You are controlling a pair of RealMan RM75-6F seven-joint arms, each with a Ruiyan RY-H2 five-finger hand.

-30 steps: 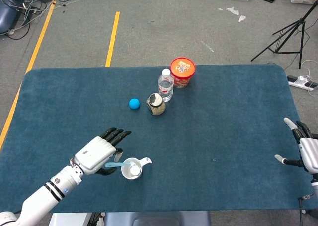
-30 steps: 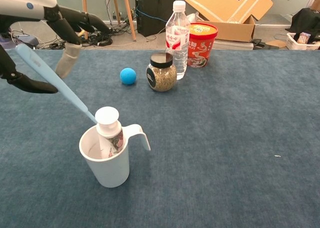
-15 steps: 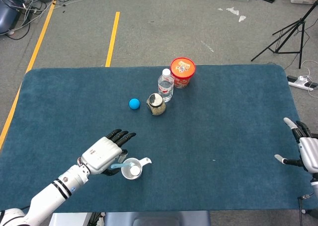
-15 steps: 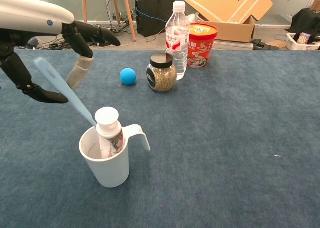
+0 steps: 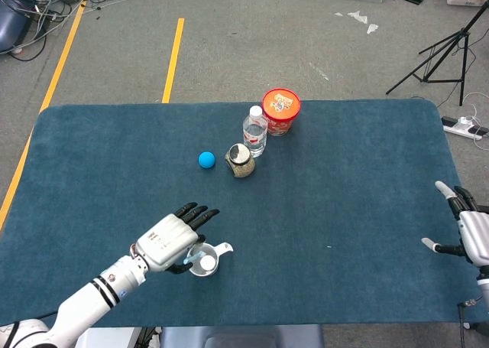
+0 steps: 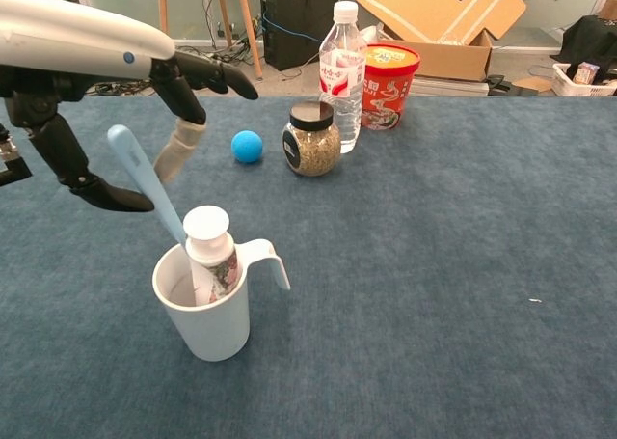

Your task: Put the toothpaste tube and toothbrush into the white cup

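The white cup [image 6: 207, 323] stands near the table's front left, its handle pointing right. In it the toothpaste tube [image 6: 208, 241] stands upright, white cap on top. The light blue toothbrush [image 6: 145, 183] leans left with its head inside the cup. My left hand [image 6: 116, 63] pinches the handle's upper end between thumb and a finger, the other fingers spread. In the head view the left hand [image 5: 174, 235] hovers just left of the cup [image 5: 221, 248]. My right hand [image 5: 466, 229] hovers over the table's right edge, fingers apart, holding nothing.
Behind the cup stand a blue ball [image 6: 247, 147], a black-lidded jar [image 6: 311, 138], a water bottle [image 6: 343, 63] and a red tub [image 6: 388, 85]. The blue mat [image 5: 344, 180] stretches bare to the right. A cardboard box [image 6: 439, 19] sits beyond the table.
My left hand has moved right toward the cup. The toothbrush has swung from a shallow slant to steeper, its head staying in the cup. The right hand has not moved.
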